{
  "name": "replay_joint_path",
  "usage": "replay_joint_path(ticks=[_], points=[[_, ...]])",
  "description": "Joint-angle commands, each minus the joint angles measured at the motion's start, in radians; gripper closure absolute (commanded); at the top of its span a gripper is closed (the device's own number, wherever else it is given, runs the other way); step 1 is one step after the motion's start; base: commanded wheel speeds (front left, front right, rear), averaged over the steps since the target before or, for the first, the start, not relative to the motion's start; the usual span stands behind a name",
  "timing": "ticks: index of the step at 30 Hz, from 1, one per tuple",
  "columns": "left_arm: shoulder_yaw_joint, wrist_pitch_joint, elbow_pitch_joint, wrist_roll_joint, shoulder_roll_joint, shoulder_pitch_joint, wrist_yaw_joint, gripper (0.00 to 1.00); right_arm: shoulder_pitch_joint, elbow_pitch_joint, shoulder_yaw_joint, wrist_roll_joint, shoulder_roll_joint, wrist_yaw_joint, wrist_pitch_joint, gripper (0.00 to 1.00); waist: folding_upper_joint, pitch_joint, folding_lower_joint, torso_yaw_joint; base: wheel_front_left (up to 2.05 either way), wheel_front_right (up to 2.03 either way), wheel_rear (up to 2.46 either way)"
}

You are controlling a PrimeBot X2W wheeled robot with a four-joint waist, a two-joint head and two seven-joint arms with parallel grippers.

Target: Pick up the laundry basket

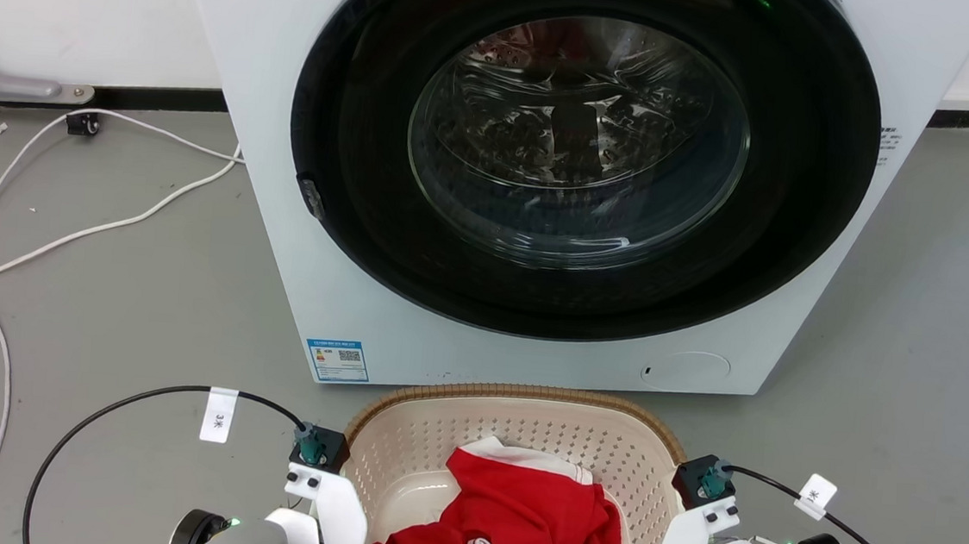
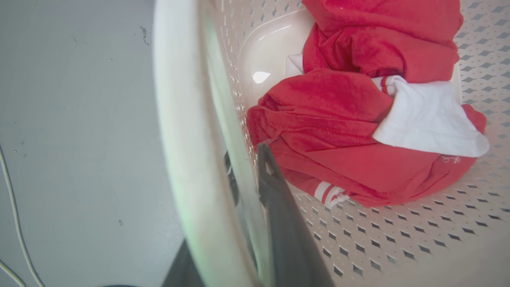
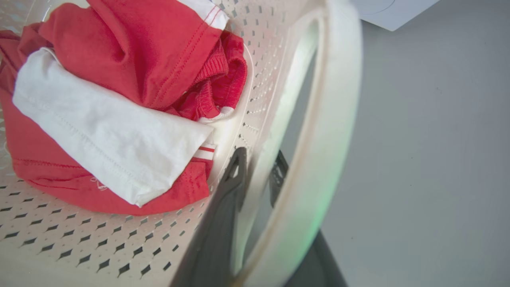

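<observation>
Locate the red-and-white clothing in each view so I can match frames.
Head view: the red-and-white clothing is at bottom centre, inside the laundry basket.
Left wrist view: upper right, lying on the basket floor.
Right wrist view: upper left, again on the basket floor.
Shared landmark: the basket's perforated cream wall, next to the clothing in all three views.

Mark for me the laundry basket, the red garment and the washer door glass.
laundry basket (image 1: 518,391): head view, on its brown far rim.
red garment (image 1: 535,509): head view, middle of the red cloth.
washer door glass (image 1: 577,141): head view, centre of the pane.
</observation>
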Motion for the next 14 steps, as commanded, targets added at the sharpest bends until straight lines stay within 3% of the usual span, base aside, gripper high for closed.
replay_joint_path(ticks=[1,14], points=[[-0.007,-0.014,0.002,-0.001,0.017,-0.025,-0.003,1.0,0.008,0.007,0.002,-0.007,-0.013,0.0,0.006,1.0,-0.0001,0.001,0.0,0.0,0.0,0.0,0.0],[-0.043,-0.021,0.006,-0.038,0.019,-0.028,-0.003,1.0,0.015,0.007,-0.008,-0.018,-0.014,0.0,0.012,1.0,-0.0001,0.002,0.0,-0.001,0.0,0.0,0.0]])
